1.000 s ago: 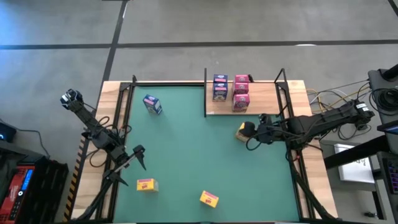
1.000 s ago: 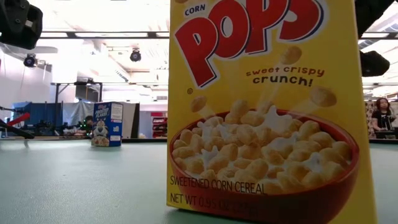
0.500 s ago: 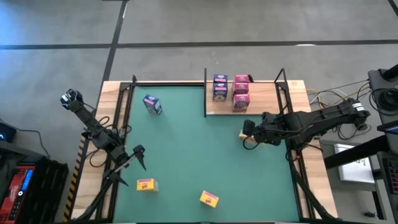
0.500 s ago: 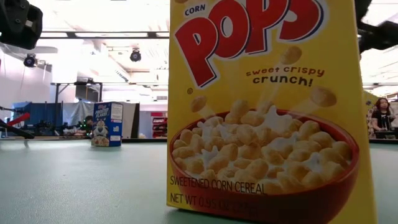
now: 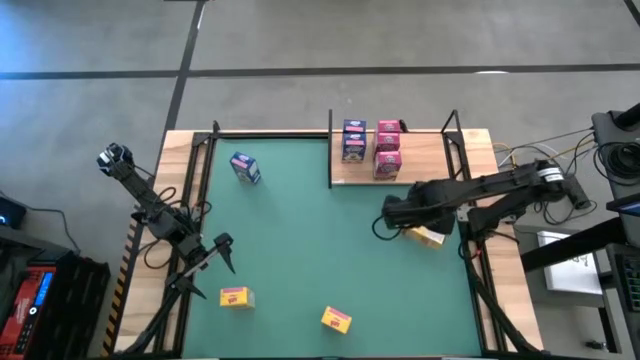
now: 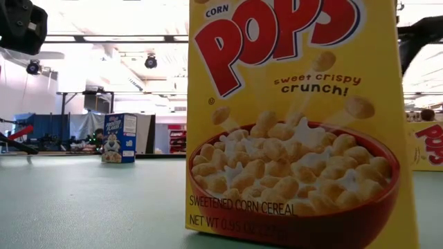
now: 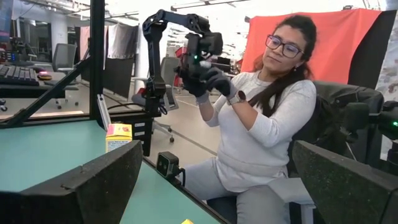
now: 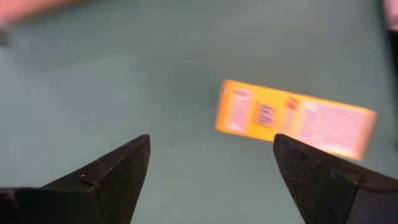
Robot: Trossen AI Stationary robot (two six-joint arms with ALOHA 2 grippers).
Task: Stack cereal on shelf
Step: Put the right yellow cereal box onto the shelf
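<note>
The shelf (image 5: 425,160), a light-wood board with black posts, sits at the far right and holds two blue boxes (image 5: 353,141) and three pink boxes (image 5: 388,152). A yellow cereal box (image 5: 428,236) lies flat on the green mat under my right arm; it also shows in the right wrist view (image 8: 295,118). My right gripper (image 5: 382,214) (image 8: 211,168) is open and empty above the mat, left of that box. My left gripper (image 5: 226,251) (image 7: 217,180) is open and empty at the near left. A blue box (image 5: 244,168) stands at the far left.
Two more yellow boxes (image 5: 235,296) (image 5: 336,319) are on the mat near the front edge; one fills the low view (image 6: 291,124). Black frame posts (image 5: 455,130) stand along the table's sides. A seated person (image 7: 261,124) is beyond the table.
The yellow box that was at my right gripper's fingertips has come off them and now lies flat on the mat, nearer the table's right edge. It has come into the low view at the right. My right gripper has moved a little toward the table's right.
</note>
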